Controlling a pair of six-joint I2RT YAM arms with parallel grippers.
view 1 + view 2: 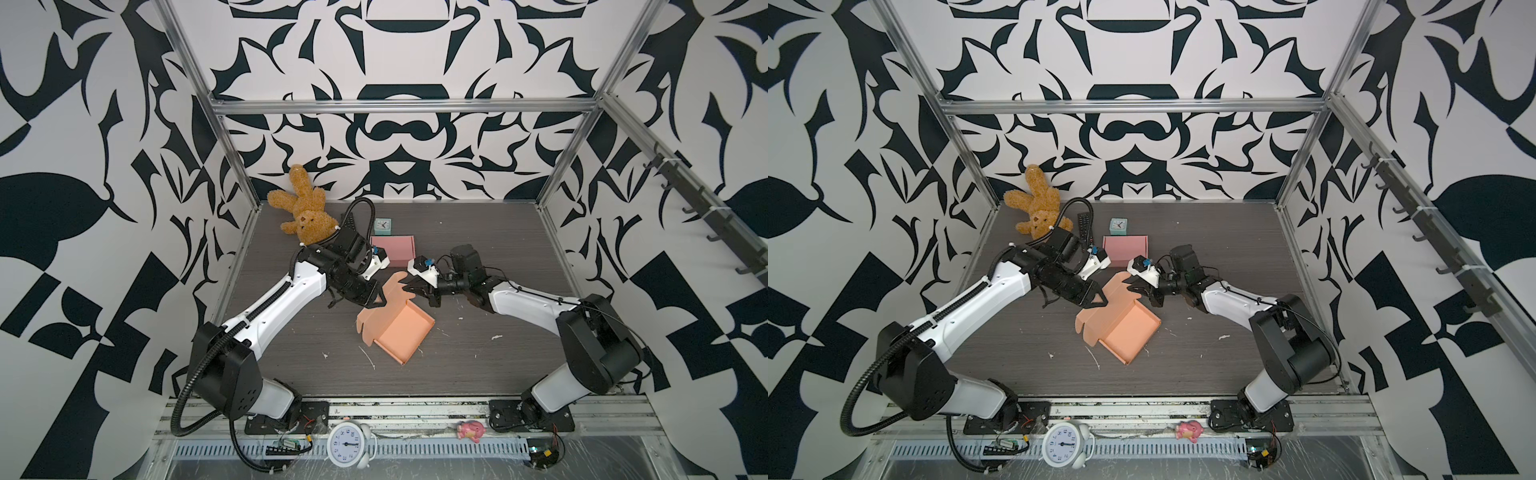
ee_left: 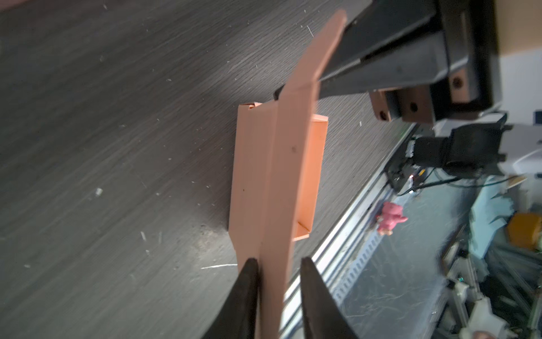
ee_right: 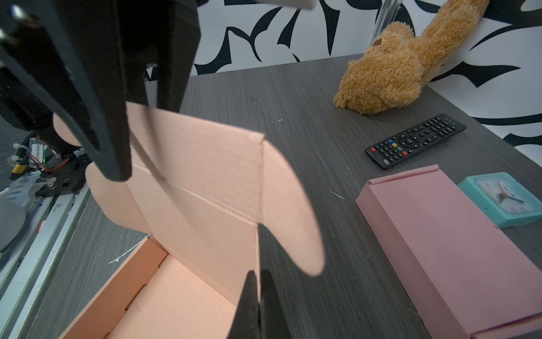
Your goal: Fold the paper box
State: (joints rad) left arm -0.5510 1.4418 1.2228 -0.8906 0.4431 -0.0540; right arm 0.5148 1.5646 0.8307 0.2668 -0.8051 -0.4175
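The orange paper box [image 1: 401, 332] [image 1: 1127, 332] lies open in the middle of the table, its tray walls up and its lid [image 1: 397, 291] [image 3: 199, 164] raised nearly upright. My left gripper [image 1: 376, 300] [image 2: 278, 261] straddles one side edge of the lid with its jaws apart. The lid rests against one finger [image 2: 250, 281] and stands clear of the other. My right gripper [image 1: 406, 286] [image 3: 258, 274] is shut on the opposite side edge of the lid, beside a rounded flap [image 3: 290, 211].
A closed pink box [image 1: 395, 249] [image 3: 440, 234], a teal clock [image 1: 382, 225] and a black remote [image 3: 415, 141] lie behind the paper box. A brown plush bear [image 1: 301, 208] leans in the back left corner. On the front rail are a white alarm clock [image 1: 347, 442] and a pink toy [image 1: 469, 430].
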